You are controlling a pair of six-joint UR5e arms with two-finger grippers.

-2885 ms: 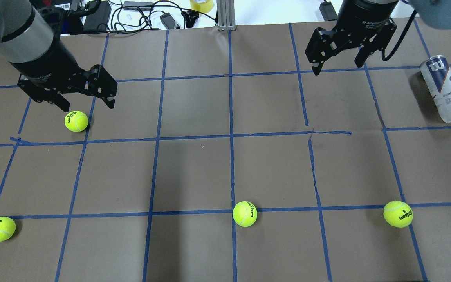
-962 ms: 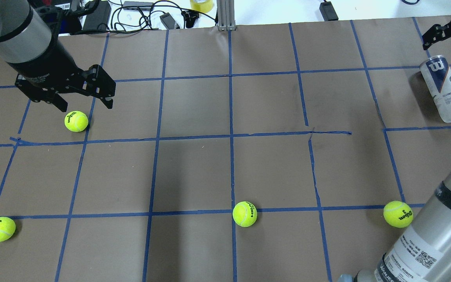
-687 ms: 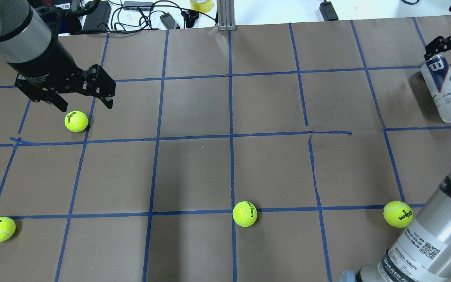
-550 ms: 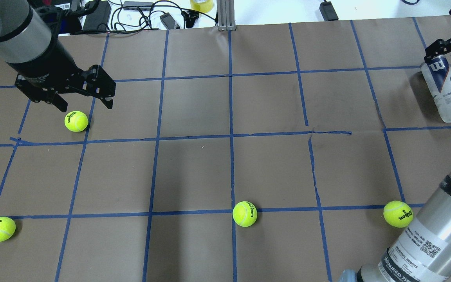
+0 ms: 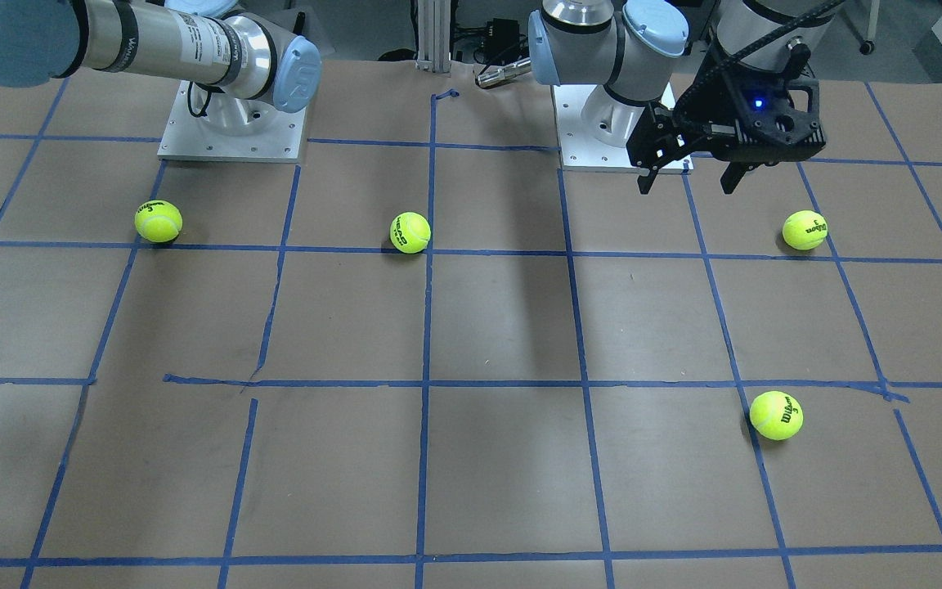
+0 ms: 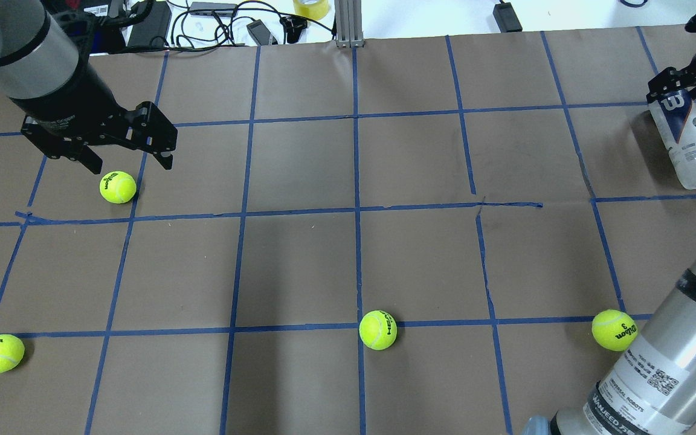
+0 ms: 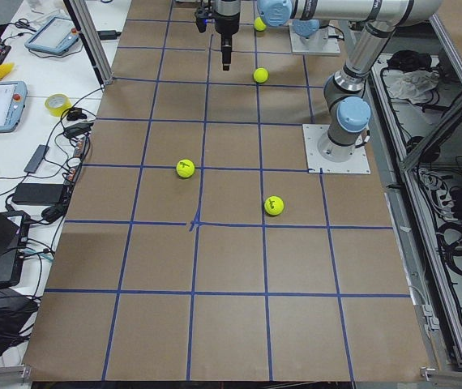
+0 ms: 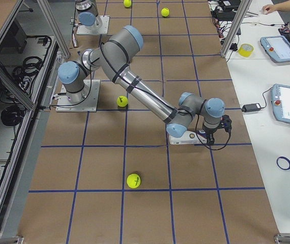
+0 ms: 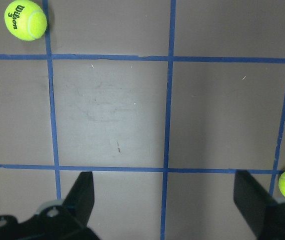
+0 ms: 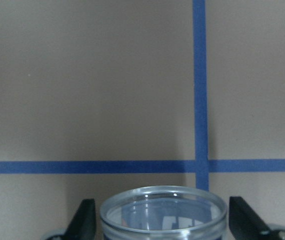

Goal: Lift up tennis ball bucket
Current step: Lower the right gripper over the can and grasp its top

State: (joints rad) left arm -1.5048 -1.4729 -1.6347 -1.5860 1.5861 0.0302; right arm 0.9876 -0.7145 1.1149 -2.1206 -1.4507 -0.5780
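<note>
In the front-facing view the left tool [image 5: 686, 186] hangs above the bench [image 5: 471, 327] with its fingers spread wide and nothing between them. 4 tennis balls [image 5: 410, 232] lie scattered on the brown paper.

In the overhead view the tennis ball bucket [image 6: 689, 151] lies on its side at the bench's right edge, in much the same place as 2.9 s ago. The right tool [image 6: 684, 90] hung nearer the middle of the bench 2.9 s ago. It was still a little beyond the bucket 0.5 s ago and has now come down onto the bucket's far end. The left tool has hardly shifted and is still just beyond 1 ball.

From the exterior right view the near arm reaches across to the bucket, which shows as a white shape under the wrist.

The left wrist view shows only bare paper and blue tape lines between its 2 parted fingers [image 9: 82, 200].

In the right wrist view the bucket's clear round end sits between the 2 fingers [image 10: 86, 220]. The tool is open, 1 finger at each side of the bucket, and not clamped on it.
</note>
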